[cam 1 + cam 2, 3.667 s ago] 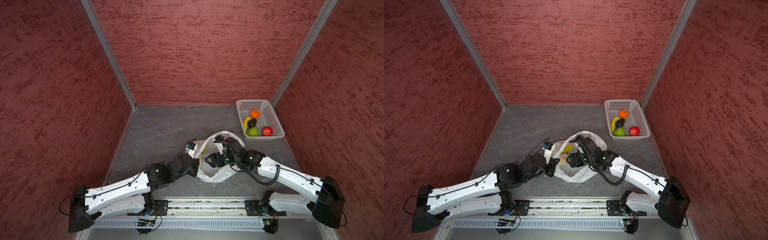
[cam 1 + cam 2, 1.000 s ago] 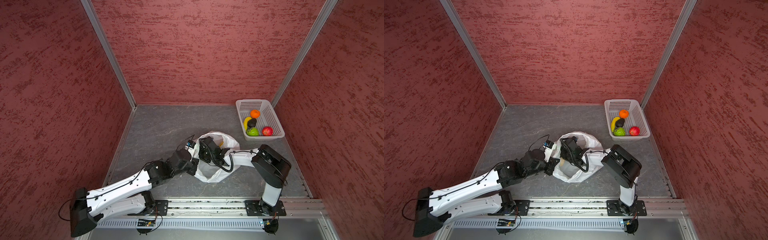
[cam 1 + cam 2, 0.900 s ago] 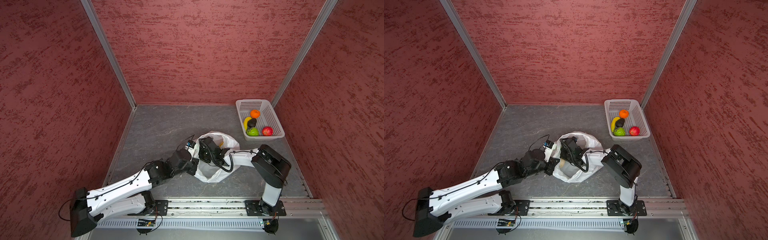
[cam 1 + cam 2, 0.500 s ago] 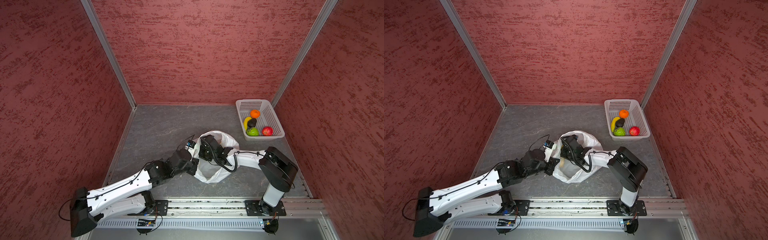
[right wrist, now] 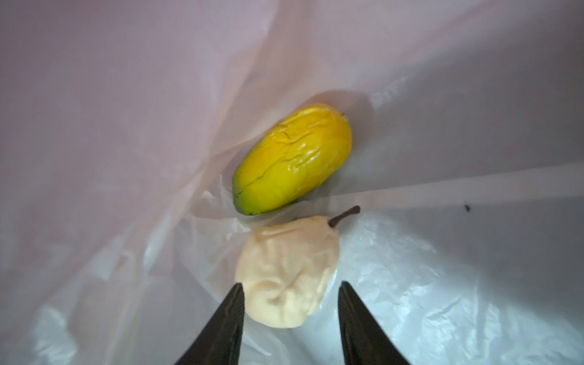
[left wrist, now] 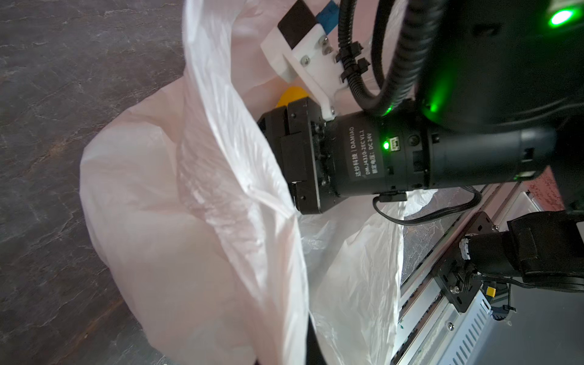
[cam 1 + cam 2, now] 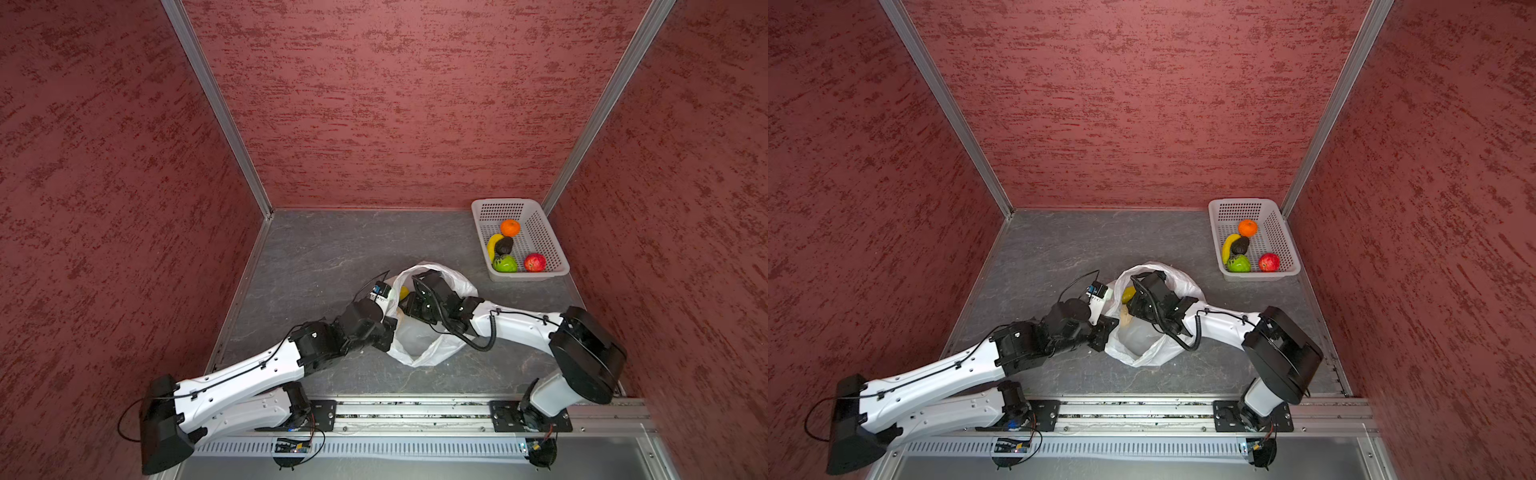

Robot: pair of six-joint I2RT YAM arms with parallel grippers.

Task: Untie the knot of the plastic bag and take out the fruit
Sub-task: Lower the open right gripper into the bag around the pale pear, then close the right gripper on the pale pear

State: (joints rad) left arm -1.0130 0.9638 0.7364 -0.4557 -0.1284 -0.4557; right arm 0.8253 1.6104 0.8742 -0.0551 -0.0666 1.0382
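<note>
While left fingers (image 6: pixel 313 347) clamp bag (image 7: pixel 419 353), right fingers (image 5: pixel 221 328) apart, two fruit (image 5: pixel 292 161) inside, five in basket (image 7: pixel 544 241)

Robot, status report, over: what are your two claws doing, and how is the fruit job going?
Left gripper shut on plastic bag rim. Right gripper open inside, astride pale pear. Mango beside it. Nothing blocking.

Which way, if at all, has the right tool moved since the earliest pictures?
Yes. In a top view the right tool has moved left, away from the basket, deeper into the bag.
</note>
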